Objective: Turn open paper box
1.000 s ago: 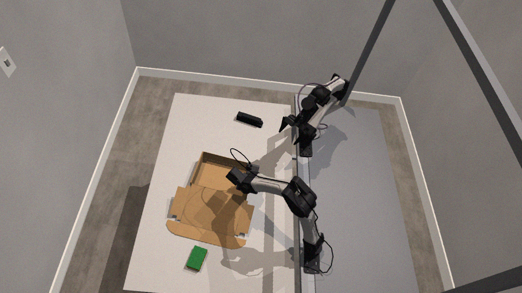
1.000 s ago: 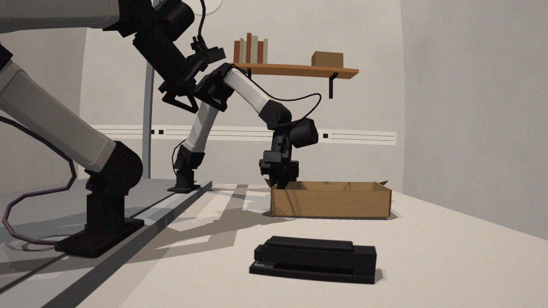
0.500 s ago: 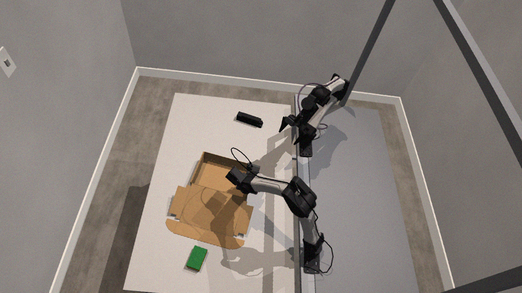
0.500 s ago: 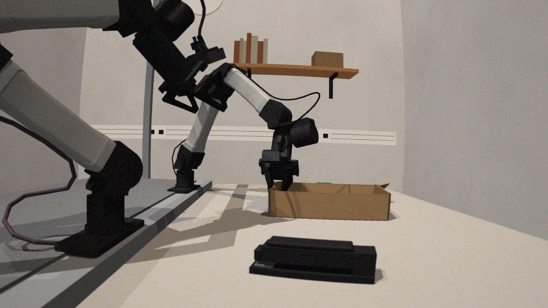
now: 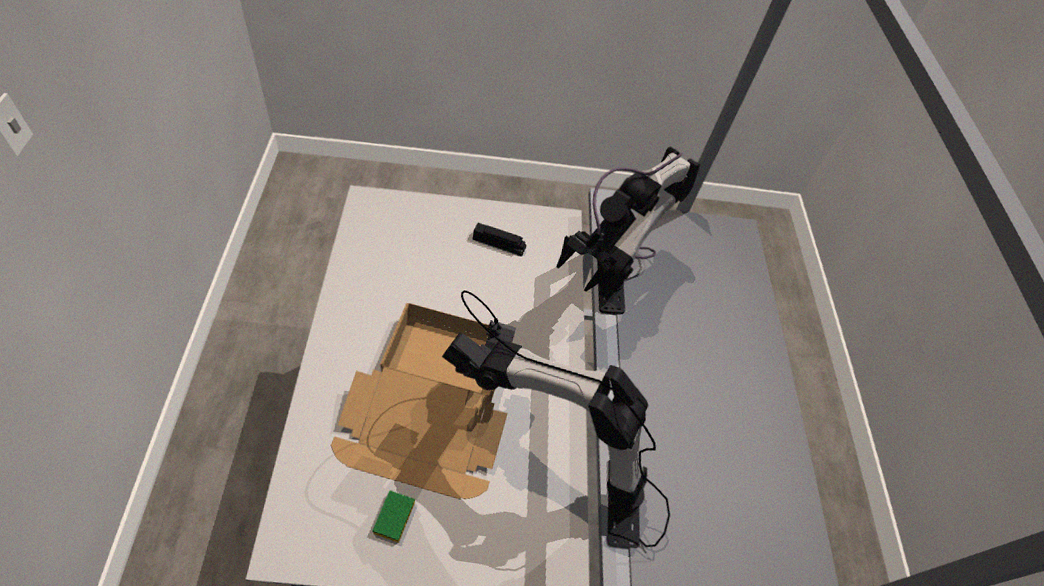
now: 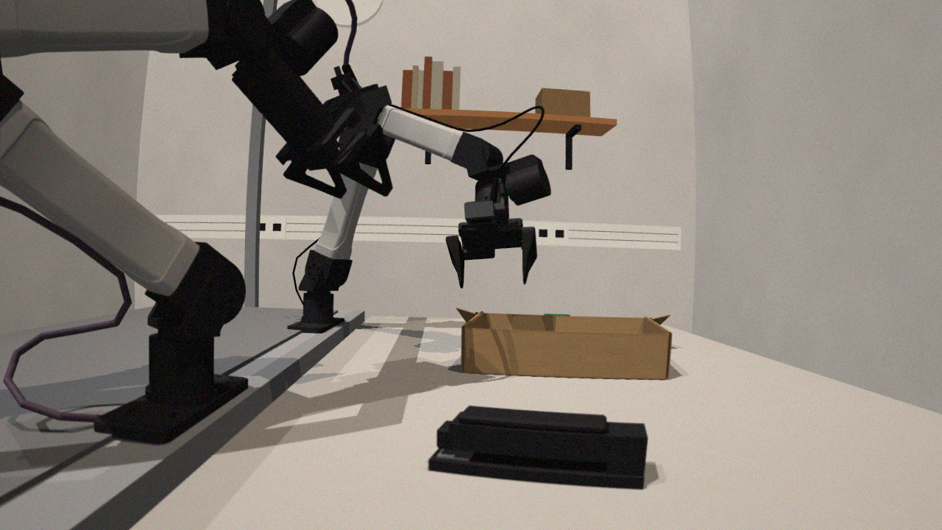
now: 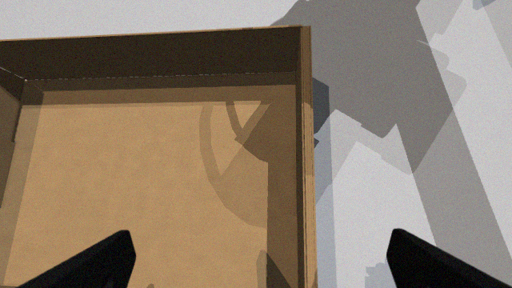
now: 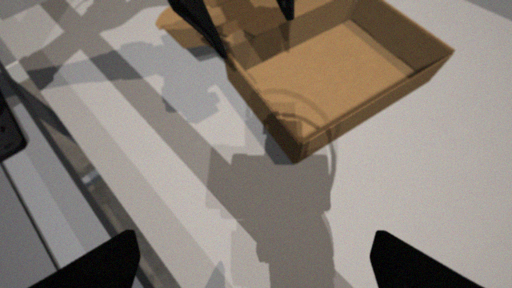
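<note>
The paper box (image 5: 419, 354) (image 7: 140, 160) (image 8: 328, 76) stands folded and open. Its front wall (image 6: 566, 355) faces the black stapler, roughly square to the table's near edge. The lid (image 5: 387, 392) hangs open on the opposite side, away from the stapler. Its side flaps (image 5: 354, 400) (image 6: 659, 319) slant outward and up; their exact bend is unclear. My left gripper (image 6: 493, 282) (image 7: 260, 242) (image 8: 258, 38) is open and empty above the box, its fingers spread to either side of the short wall (image 7: 307, 160) nearest the robot. My right gripper (image 5: 575, 275) (image 6: 366, 193) (image 8: 255, 242) is open and empty, raised by the near edge.
The black stapler (image 5: 499, 239) (image 6: 539, 442) lies on the table on the right arm's side. A green block (image 5: 393, 516) lies just beyond the lid's end flap (image 5: 411, 473). A strip of table (image 5: 534, 473) separates the box from the near edge.
</note>
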You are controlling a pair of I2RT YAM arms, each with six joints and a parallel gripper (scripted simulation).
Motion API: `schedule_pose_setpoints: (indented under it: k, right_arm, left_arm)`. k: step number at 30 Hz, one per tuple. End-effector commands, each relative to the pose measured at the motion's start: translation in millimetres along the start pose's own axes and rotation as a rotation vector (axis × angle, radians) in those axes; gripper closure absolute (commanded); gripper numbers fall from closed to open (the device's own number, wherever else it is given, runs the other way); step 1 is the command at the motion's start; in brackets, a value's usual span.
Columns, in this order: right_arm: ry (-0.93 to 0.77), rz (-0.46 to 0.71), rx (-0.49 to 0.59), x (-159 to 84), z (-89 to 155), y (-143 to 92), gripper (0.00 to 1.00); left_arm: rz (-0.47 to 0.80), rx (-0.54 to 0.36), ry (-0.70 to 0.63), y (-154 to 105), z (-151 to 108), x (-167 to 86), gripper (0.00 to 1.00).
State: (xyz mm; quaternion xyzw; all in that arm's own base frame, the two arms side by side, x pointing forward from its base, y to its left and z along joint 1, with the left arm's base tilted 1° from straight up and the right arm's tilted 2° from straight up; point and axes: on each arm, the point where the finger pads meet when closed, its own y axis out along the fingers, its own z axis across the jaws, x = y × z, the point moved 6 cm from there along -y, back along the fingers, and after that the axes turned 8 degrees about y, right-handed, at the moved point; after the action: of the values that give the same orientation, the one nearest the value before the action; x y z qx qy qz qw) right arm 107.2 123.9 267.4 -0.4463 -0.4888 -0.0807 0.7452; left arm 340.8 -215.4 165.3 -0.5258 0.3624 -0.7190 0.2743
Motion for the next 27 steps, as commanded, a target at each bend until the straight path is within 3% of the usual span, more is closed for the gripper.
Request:
schedule_pose_setpoints:
  k: [1, 5, 6, 13, 16, 21, 27]
  right_arm:
    - [-0.009, 0.002, 0.003, 0, 0, 5, 0.23]
    - [-0.042, 0.026, 0.002, 6, 1, 1, 0.68]
    - [-0.056, 0.039, 0.001, 7, 1, 3, 0.71]
    - [-0.185, 0.175, -0.001, 24, 3, 23, 0.71]
    - [-0.208, 0.204, -0.002, 28, 3, 28, 0.71]
    - [-0.337, 0.377, 0.021, 48, 3, 67, 0.71]
    - [-0.438, 0.563, 0.070, 61, -4, 125, 0.71]
  left_arm:
    - [-0.002, -0.034, 0.015, -37, -7, 11, 0.00]
    - [0.064, -0.010, -0.082, -58, -12, 21, 0.00]
    - [0.083, 0.002, -0.111, -63, -16, 27, 0.00]
    - [0.187, 0.159, -0.336, -112, -55, 80, 0.00]
    - [0.190, 0.197, -0.368, -123, -64, 89, 0.00]
    - [0.128, 0.386, -0.513, -180, -119, 127, 0.00]
    - [0.003, 0.513, -0.633, -227, -169, 139, 0.00]
